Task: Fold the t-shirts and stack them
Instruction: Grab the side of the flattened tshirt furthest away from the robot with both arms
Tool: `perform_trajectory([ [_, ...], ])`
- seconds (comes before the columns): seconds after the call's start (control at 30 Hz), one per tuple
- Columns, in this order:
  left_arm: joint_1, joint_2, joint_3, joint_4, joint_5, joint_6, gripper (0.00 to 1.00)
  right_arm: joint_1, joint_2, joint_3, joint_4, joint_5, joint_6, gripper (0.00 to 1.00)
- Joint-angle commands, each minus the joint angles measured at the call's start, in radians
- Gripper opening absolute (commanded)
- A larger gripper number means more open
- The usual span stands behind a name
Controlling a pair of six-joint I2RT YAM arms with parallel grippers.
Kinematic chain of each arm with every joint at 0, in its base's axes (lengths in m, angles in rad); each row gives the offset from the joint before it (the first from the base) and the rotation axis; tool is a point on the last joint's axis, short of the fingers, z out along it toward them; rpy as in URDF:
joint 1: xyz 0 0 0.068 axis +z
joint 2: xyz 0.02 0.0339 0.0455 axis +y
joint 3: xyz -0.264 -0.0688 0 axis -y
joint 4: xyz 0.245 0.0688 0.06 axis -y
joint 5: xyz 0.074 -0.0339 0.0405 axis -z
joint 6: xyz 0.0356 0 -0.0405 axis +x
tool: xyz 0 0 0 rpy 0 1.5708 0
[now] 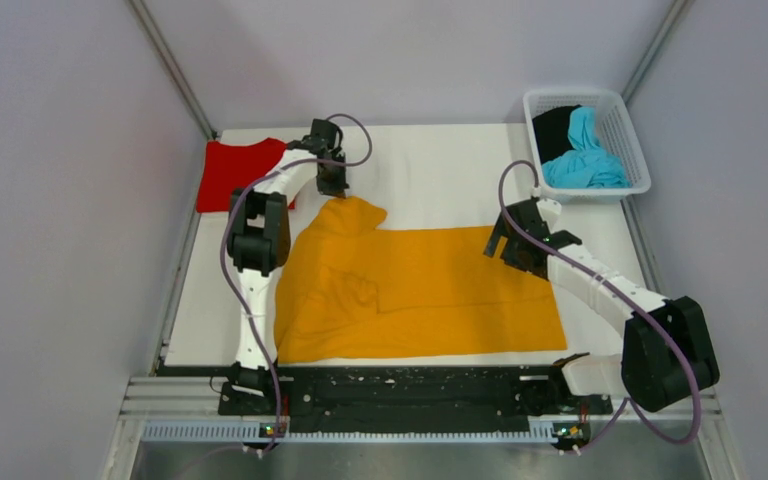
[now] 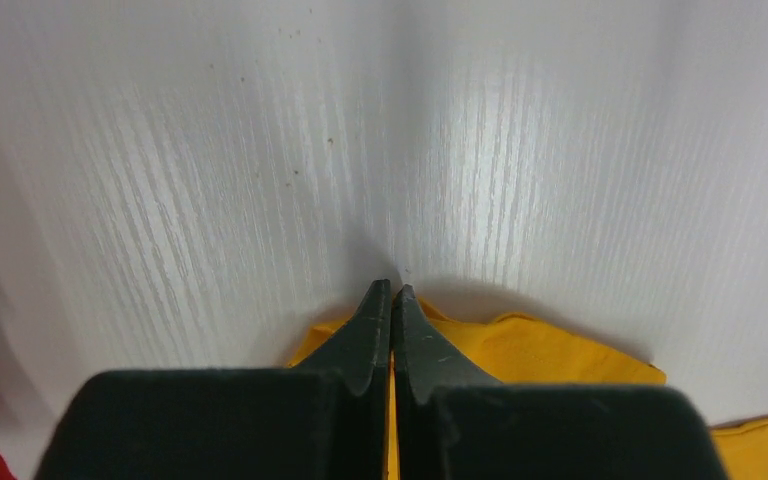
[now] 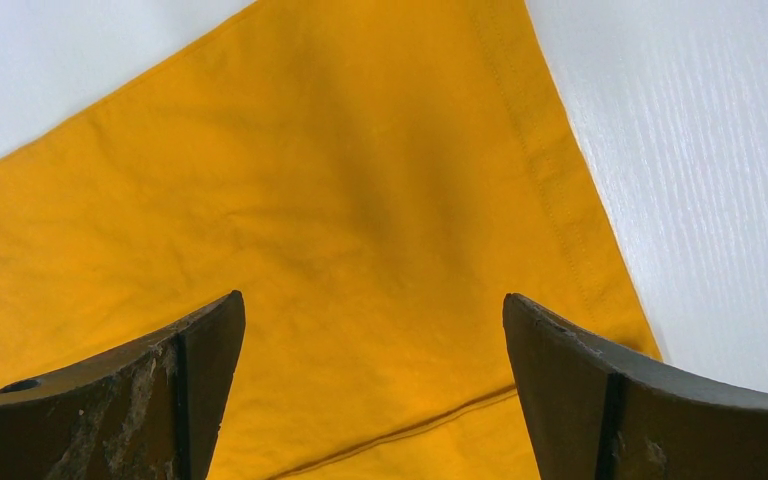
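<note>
Black fingers of the left gripper (image 2: 392, 300) press together on the edge of the orange-yellow cotton t-shirt (image 2: 550, 350), hiding most of it. The right gripper (image 3: 375, 385) gapes above its hemmed corner. Only the top view shows it spread on the white table (image 1: 440, 170), with a red t-shirt (image 1: 235, 170) at far left and cyan-blue (image 1: 585, 160) and black (image 1: 555, 128) t-shirts in the white mesh basket (image 1: 633, 140).

A white tabletop (image 1: 440, 165) with fine wood-grain streaks sits inside plain pale lilac-grey walls (image 1: 60, 220), with slanting metal struts (image 1: 172, 68) at the two far corners. A black mounting plate (image 1: 410, 385) and a ribbed aluminium rail (image 1: 400, 432) run along its near edge. Soft, even light leaves a mild sheen on it.
</note>
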Motion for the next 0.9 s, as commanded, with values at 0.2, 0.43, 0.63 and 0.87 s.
perform_trajectory([
  [0.2,0.000,-0.188,-0.093,-0.004,0.052,0.016,0.00,-0.029,0.068,0.110,0.014,0.078,-0.051,0.98],
  [0.43,0.000,-0.278,-0.218,0.028,0.074,-0.012,0.00,-0.063,0.259,0.284,-0.014,0.191,-0.046,0.97],
  [0.63,-0.001,-0.334,-0.310,0.060,0.116,-0.035,0.00,-0.089,0.519,0.514,-0.052,0.235,-0.038,0.93],
  [0.87,-0.002,-0.408,-0.384,0.092,0.124,-0.053,0.00,-0.090,0.700,0.683,-0.119,0.259,-0.021,0.85],
])
